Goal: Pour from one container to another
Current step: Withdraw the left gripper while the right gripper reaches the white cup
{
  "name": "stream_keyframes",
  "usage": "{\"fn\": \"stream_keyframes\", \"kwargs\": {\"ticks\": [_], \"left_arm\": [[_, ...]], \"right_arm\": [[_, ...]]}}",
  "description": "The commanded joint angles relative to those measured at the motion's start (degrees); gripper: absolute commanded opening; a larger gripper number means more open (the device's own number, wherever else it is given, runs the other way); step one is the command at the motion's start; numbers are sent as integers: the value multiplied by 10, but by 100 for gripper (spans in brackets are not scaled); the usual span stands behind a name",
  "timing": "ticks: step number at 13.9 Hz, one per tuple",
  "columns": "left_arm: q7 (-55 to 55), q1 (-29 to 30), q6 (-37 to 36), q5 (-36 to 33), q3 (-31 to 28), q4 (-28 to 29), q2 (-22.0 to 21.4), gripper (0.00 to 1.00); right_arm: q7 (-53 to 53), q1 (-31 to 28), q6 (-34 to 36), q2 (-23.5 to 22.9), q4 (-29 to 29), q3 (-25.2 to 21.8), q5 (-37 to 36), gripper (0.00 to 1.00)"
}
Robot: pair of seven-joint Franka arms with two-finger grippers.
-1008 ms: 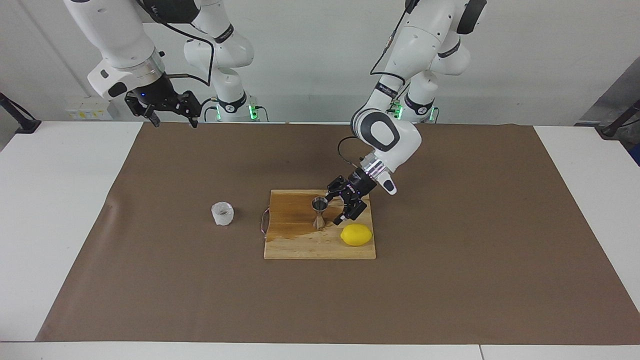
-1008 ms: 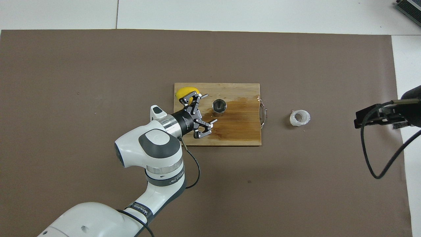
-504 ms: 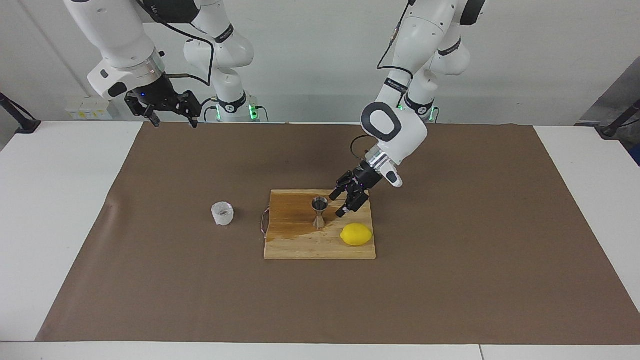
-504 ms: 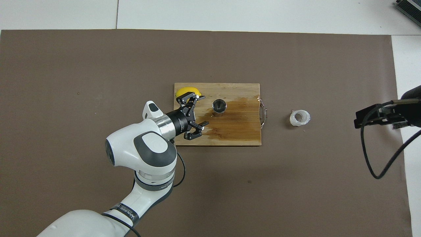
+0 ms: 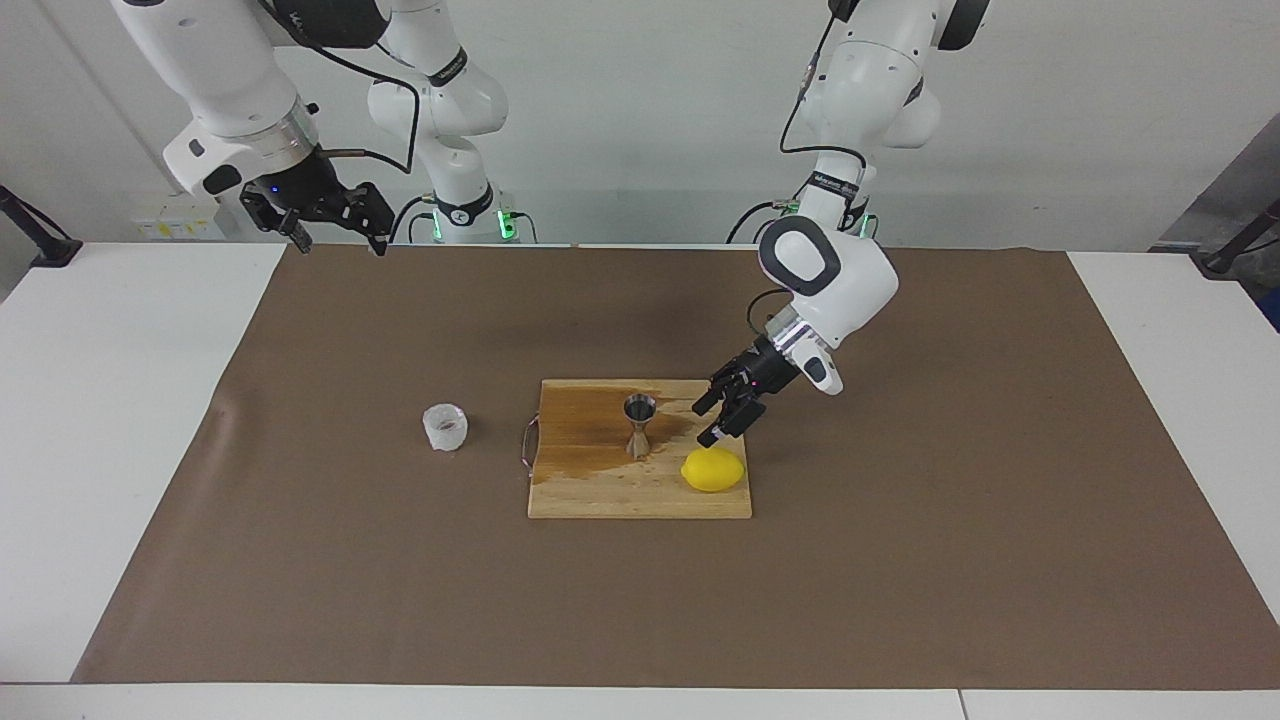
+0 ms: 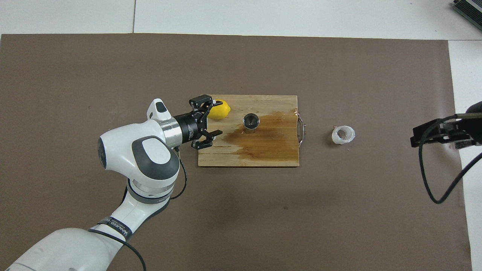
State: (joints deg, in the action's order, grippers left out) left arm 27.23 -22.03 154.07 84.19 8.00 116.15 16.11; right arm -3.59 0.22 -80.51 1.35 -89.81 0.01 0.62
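Note:
The whitish crinkled cup (image 5: 445, 427) (image 6: 343, 134) stands upright on the brown mat, beside the board's handle toward the right arm's end. The steel jigger (image 5: 639, 425) (image 6: 251, 122) stands upright on the wooden cutting board (image 5: 620, 497) (image 6: 263, 160). My left gripper (image 5: 703, 426) (image 6: 215, 118) is open and holds nothing. It hovers over the board's edge toward the left arm's end, just above the lemon (image 5: 713, 470) (image 6: 222, 110) and apart from the jigger. My right gripper (image 5: 340, 244) (image 6: 433, 135) hangs open and high over the mat's edge, well away from the cup.
A dark wet stain (image 6: 267, 135) spreads over the board around the jigger and toward its metal handle (image 5: 526, 445). Brown paper (image 5: 900, 560) covers the table between white margins.
The left gripper has drawn back from beside the jigger toward the left arm's end of the board, staying open. The right gripper barely shifted. The jigger and the cup have not moved.

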Motion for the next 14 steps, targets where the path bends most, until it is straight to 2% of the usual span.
{"fn": "stream_keyframes", "kwargs": {"ticks": [1,7,9,11,14], "left_arm": [[0,9,-17,-40,-1,22,-21,100],[0,11,-38,-249,-18,11,-19,100],[-1,12,-109,-340,-49,-6,-20,100],[-2,13,-181,-416,-68,-28,-20,100],[-9,13,-276,-566,-100,-41,-55,100]], "right_arm": [[54,-7,8,15,-8,1,25,100],[336,-23,-15,30,-49,-2,35,100],[462,-35,-58,31,-76,-1,36,100],[571,-48,-111,36,-111,-3,70,100],[714,-70,-163,19,-134,-2,99,100]]}}
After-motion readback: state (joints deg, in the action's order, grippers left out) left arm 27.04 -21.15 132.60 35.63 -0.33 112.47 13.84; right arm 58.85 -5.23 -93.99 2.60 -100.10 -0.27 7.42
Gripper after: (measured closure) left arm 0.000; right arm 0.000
